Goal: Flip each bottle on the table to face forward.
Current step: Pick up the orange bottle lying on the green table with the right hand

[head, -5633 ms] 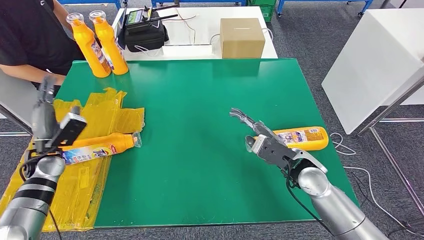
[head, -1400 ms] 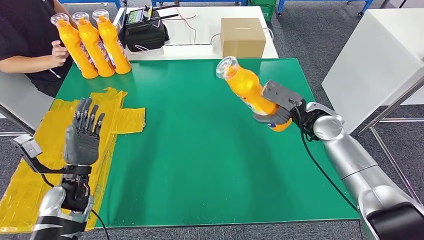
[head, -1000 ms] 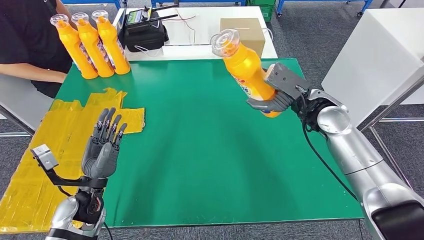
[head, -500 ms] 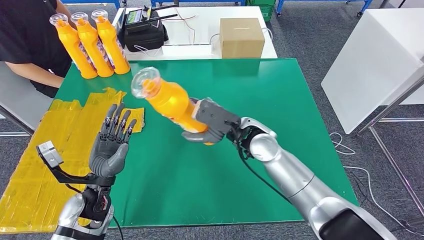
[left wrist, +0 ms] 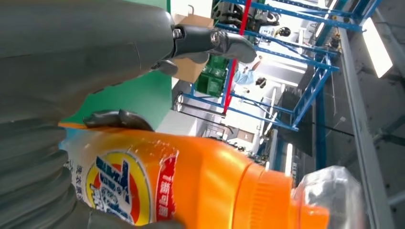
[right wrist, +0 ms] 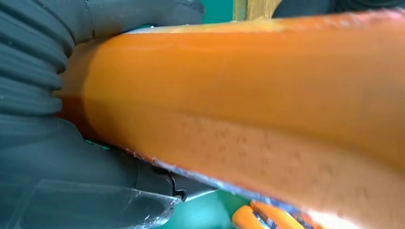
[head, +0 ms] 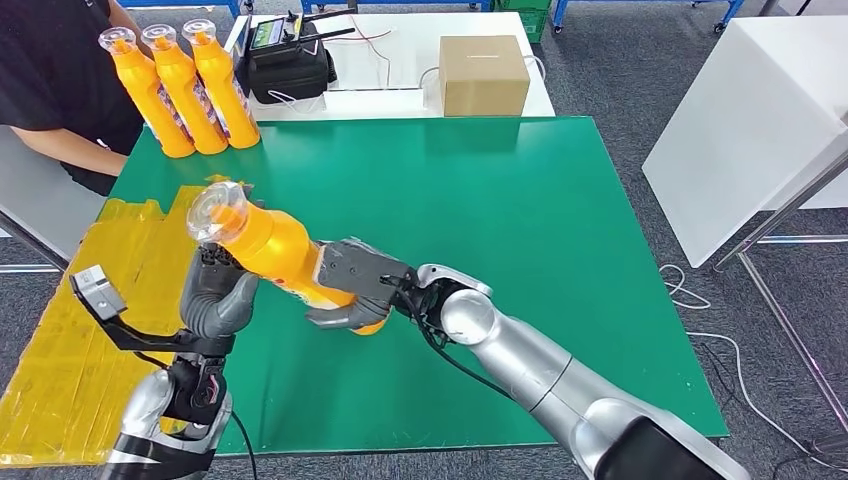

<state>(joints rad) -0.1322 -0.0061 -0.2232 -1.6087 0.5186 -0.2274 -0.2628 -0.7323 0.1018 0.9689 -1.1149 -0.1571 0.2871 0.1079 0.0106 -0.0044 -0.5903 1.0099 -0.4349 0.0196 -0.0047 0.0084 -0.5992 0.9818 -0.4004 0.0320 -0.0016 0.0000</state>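
Above the green table [head: 480, 200], both hands grip one orange bottle [head: 270, 245].

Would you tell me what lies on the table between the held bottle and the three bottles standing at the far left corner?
In the head view, bare green table and an edge of yellow plastic sheet separate the held bottle from the three standing bottles.

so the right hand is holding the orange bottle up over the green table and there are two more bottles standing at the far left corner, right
Not quite: the head view shows three bottles standing at the far left corner, not two. The rest holds: the right hand holds the orange bottle over the green table.
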